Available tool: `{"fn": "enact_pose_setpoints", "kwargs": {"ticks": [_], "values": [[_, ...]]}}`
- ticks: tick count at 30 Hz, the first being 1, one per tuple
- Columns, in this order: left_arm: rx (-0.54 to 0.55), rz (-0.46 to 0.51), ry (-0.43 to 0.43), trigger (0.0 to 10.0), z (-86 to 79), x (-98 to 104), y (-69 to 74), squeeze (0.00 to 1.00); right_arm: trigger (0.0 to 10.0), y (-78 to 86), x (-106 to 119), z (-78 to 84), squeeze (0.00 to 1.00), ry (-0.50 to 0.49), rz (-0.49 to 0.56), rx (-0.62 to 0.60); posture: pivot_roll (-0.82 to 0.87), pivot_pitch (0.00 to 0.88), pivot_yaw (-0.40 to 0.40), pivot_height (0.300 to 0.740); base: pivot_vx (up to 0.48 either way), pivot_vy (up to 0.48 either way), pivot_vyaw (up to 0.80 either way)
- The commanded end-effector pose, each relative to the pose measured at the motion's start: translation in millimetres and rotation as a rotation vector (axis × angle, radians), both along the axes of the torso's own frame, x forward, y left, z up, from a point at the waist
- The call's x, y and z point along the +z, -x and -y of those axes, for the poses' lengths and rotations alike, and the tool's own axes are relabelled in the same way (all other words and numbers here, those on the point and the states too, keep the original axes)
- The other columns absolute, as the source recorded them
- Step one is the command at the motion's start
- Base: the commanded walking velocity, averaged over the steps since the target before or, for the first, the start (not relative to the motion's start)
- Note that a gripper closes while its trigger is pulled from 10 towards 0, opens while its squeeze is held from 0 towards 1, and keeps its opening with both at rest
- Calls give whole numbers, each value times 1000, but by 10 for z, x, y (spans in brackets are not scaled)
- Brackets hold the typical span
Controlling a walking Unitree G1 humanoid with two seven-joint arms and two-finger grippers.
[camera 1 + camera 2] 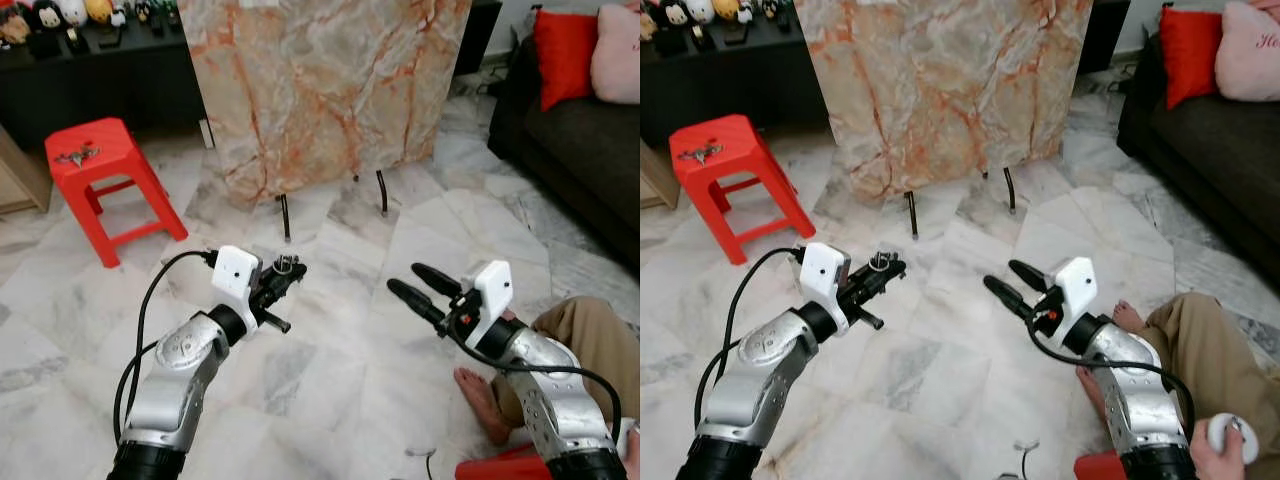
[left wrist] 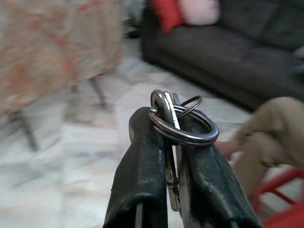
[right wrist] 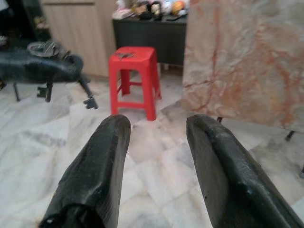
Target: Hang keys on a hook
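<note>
Keys (image 2: 172,124) sit pinched between my left gripper's (image 1: 283,276) two black fingers (image 2: 142,166), closed tight on them. In the left wrist view I see a silver ring looped over the fingertips and a flat key blade squeezed in the gap. In the right wrist view two small keys dangle down under the left gripper. From my head camera, the left gripper is held up over the floor (image 1: 330,370) at about 9 o'clock of the middle of my view, pointing toward 2 o'clock.

My right gripper (image 1: 425,285) is at about 3 o'clock, well apart from the left one. Its fingers (image 3: 99,161) are spread open with nothing between them, and they point toward 10 o'clock.

Straight ahead at 12 o'clock stands a big marble slab (image 1: 320,90) with orange veins, leaning on thin black legs (image 1: 285,215). I cannot make out a hook on it.

At 10 o'clock is a red stool (image 1: 100,170) with some small thing on its seat, too tiny to tell. Behind it is a dark shelf (image 1: 100,70) with little toys on top. At 2 o'clock is a dark sofa (image 1: 580,140) with a red cushion (image 1: 565,50) and a pink one.

At 4 o'clock a person sits on the floor beside my right arm. I see a bare foot (image 1: 480,395) and tan trousers. In the right eye view a hand (image 1: 1225,445) holds a small white thing.
</note>
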State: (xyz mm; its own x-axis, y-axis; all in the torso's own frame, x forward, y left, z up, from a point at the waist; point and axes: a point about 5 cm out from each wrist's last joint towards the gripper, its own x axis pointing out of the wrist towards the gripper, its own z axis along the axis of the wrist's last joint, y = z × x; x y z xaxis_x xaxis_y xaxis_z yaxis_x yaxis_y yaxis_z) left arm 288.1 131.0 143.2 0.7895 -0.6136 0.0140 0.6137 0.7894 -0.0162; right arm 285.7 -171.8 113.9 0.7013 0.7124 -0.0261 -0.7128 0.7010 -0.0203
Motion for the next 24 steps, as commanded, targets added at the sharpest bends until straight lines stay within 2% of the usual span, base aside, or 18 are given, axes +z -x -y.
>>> {"fn": "enact_pose_setpoints", "kwargs": {"ticks": [1, 7, 11, 16, 24], "values": [[-114, 34, 40, 10000, 129, 168, 84, 0, 10000, 23, 57, -33, 0, 28, 13, 33, -138, 114, -19, 727, 0, 0, 0], [-227, 41, 62, 10000, 248, 301, 165, 0, 10000, 16, 107, -57, 0, 25, 13, 32, -146, 114, -22, 727, 0, 0, 0], [-370, 23, 98, 10000, 366, 448, 315, 0, 10000, 56, 141, -72, 0, 23, -1, 45, -143, 117, -24, 727, 0, 0, 0], [-427, 6, 63, 10000, 403, 447, 386, 0, 10000, 70, 153, -96, 0, 12, -11, 64, -145, 120, -23, 727, 0, 0, 0], [-452, -6, 60, 10000, 522, 450, 391, 0, 10000, 222, 102, -223, 0, -2, -95, 242, -140, 114, -24, 727, 0, 0, 0]]}}
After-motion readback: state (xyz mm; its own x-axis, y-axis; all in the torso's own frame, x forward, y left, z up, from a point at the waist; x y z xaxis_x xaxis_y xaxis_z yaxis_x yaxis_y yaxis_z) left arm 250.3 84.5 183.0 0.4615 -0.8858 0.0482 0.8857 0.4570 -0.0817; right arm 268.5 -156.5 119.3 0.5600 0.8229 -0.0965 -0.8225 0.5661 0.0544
